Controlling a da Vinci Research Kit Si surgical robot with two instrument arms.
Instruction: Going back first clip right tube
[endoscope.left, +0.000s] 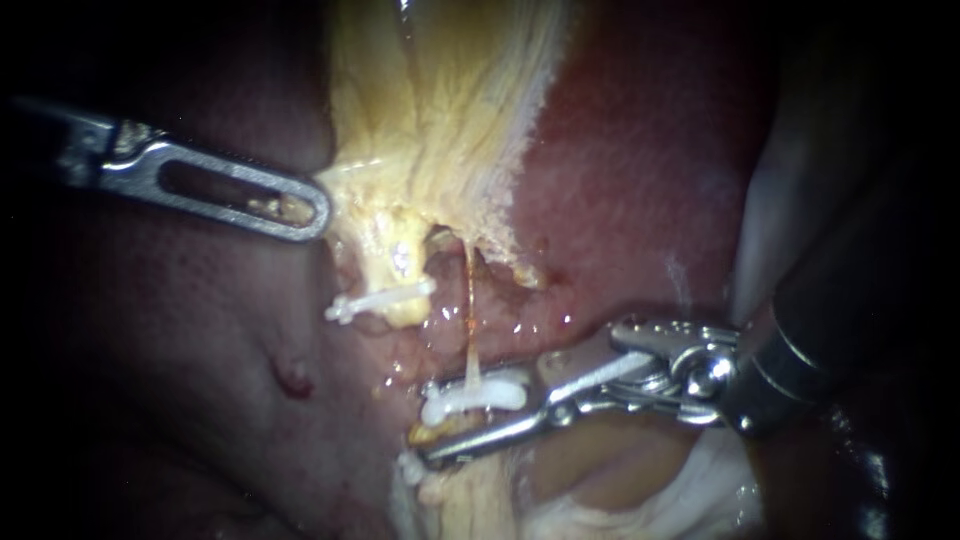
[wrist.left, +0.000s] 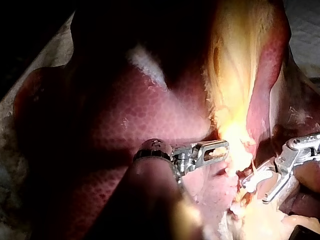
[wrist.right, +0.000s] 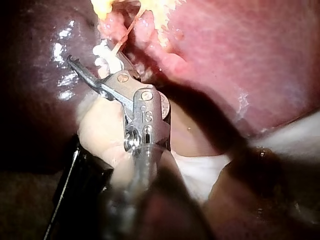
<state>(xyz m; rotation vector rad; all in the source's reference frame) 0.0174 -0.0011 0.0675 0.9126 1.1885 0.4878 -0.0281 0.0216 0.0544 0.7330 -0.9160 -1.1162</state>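
— The left instrument (endoscope.left: 312, 208) is in at the upper left of the frame, its jaws closed on the edge of the yellow tissue (endoscope.left: 440, 120).

— And the right instrument (endoscope.left: 480, 420) comes in from the lower right, jaws apart, gripping nothing. They flank the white clip (endoscope.left: 475, 393) at low centre, seated on the thin right tube (endoscope.left: 468, 300).

— A second clip (endoscope.left: 380, 300) sits up-left of it, the liver (endoscope.left: 640, 180) behind.
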